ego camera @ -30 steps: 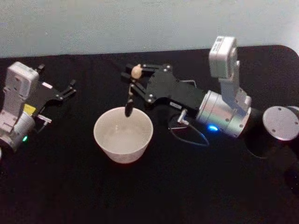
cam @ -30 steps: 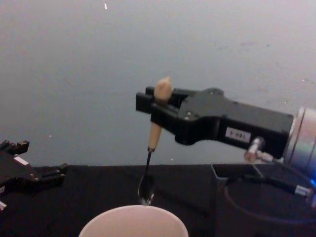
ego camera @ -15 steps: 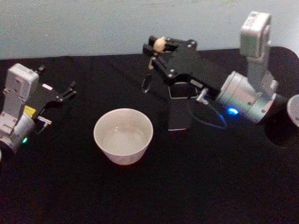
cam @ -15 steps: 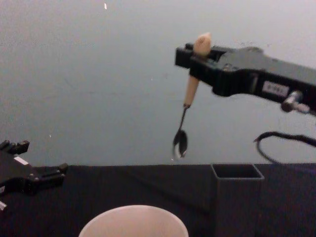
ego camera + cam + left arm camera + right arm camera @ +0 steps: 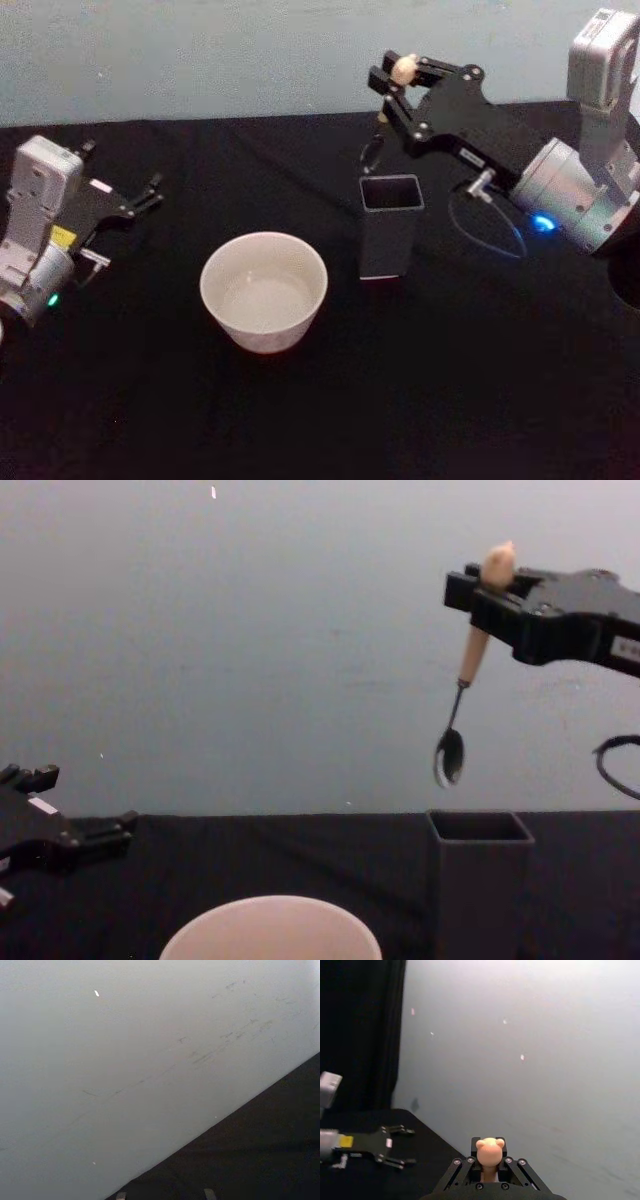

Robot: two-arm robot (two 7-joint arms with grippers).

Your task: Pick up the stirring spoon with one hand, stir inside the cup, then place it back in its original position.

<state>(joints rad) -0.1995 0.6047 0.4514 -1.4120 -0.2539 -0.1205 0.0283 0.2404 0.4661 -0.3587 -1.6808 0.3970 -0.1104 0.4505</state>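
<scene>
The right gripper (image 5: 480, 586), clamped on the spoon (image 5: 461, 698), held it in open air above the box's (image 5: 480, 885) rim, well clear of the cup (image 5: 262, 335); the left gripper (image 5: 406, 1147) lay with fingers apart.

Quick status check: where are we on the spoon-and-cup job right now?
Seemingly done: pick-up and stirring; the stirring spoon, at the cup a second ago, is clear of it. In hand: the right pincer grips its handle, bowl hanging just above the dark square holder. Left: lower it in, presumably its original spot, and release. The left pincer idles open at the table's left.
</scene>
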